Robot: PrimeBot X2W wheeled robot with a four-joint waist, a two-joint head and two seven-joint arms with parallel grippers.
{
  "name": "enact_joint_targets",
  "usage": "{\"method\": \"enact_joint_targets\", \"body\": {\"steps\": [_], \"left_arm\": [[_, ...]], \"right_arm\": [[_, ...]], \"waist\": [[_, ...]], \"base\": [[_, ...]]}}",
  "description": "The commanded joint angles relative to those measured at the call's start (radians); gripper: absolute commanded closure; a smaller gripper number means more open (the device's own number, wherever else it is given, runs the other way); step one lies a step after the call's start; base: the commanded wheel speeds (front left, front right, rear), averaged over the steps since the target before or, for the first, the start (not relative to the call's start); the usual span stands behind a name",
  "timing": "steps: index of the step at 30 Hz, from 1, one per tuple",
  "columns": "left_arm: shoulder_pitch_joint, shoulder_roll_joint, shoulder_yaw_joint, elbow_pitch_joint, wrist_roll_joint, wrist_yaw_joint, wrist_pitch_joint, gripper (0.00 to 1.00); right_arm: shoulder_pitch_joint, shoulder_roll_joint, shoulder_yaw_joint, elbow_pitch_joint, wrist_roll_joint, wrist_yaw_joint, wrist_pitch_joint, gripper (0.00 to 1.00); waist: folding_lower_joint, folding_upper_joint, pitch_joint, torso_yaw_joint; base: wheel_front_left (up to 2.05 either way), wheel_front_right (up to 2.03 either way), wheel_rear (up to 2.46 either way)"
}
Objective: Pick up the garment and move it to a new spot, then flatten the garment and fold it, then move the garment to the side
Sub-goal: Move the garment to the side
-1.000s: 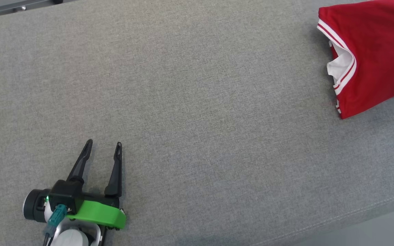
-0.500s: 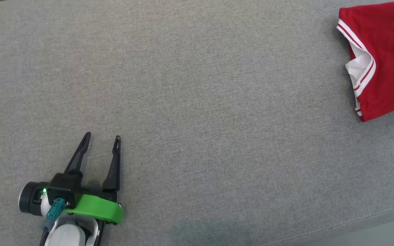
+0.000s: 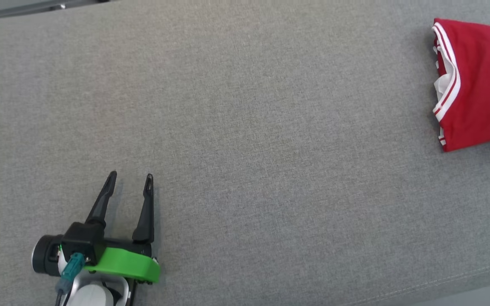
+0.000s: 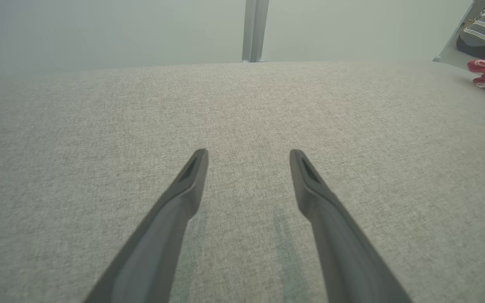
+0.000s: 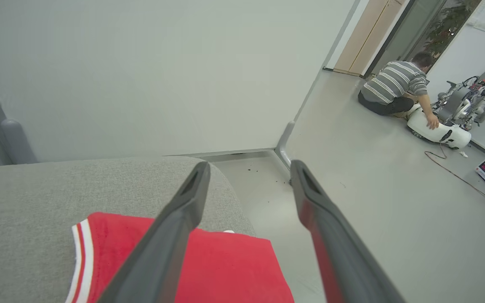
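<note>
The folded red garment (image 3: 479, 85), edged with white stripes, is seen lying at the right end of the grey upholstered surface (image 3: 270, 140), toward its far side. The left gripper (image 3: 131, 175) is positioned low over the near left part of the surface, well apart from the garment, its fingers spread with nothing between them. The right gripper (image 5: 249, 164) is poised above the garment, its fingers likewise parted and nothing gripped.

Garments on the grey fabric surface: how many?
1. A folded red garment with white-striped trim lies at the grey fabric surface's far right end, partly cut off by the head view's edge; more could lie beyond it.
</note>
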Motion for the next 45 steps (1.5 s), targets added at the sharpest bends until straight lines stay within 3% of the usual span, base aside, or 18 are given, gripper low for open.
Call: {"method": "enact_joint_targets", "body": {"steps": [1,6,13,17,24,31,36,45], "left_arm": [[0.014,-0.003,0.004,0.006,-0.006,0.008,-0.007,0.00],[0.044,-0.021,0.021,0.028,-0.031,0.027,-0.014,0.00],[0.075,-0.035,0.051,0.040,-0.053,0.038,-0.017,0.00],[0.095,-0.042,0.081,0.039,-0.060,0.038,-0.018,0.00],[0.133,-0.039,0.137,0.055,-0.062,0.016,-0.017,0.00],[0.154,-0.031,0.178,0.080,-0.079,-0.019,-0.017,0.00],[0.166,-0.030,0.201,0.083,-0.083,-0.034,-0.017,0.00],[0.187,-0.017,0.186,0.104,-0.094,-0.052,-0.017,0.00]], "right_arm": [[0.028,0.003,0.015,-0.014,0.010,0.000,-0.029,0.00],[0.133,0.023,0.107,-0.124,0.083,0.000,-0.128,0.00],[0.336,0.073,0.202,-0.310,0.207,0.000,-0.147,0.00],[0.460,0.116,0.218,-0.379,0.213,-0.001,-0.176,0.00],[0.652,0.233,0.240,-0.384,0.144,0.000,-0.272,0.00],[0.782,0.359,0.182,-0.334,0.027,0.000,-0.320,0.00],[0.816,0.397,0.191,-0.343,-0.047,0.000,-0.322,0.00],[0.838,0.426,0.134,-0.345,-0.079,-0.001,-0.323,0.00]], "waist": [[0.0000,0.0077,-0.041,0.016],[0.0000,0.0077,-0.116,0.048],[0.0000,0.0077,-0.204,0.123],[0.0000,0.0077,-0.246,0.169],[0.0000,0.0077,-0.317,0.228],[0.0000,0.0077,-0.359,0.255],[0.0000,0.0077,-0.374,0.246],[0.0000,0.0077,-0.390,0.225]], "base": [[0.00,0.00,0.00],[0.00,0.00,0.00],[0.00,0.00,0.00],[0.00,0.00,0.00],[0.00,0.00,0.00],[0.00,0.00,0.00],[0.00,0.00,0.00],[0.00,0.00,0.00]]}}
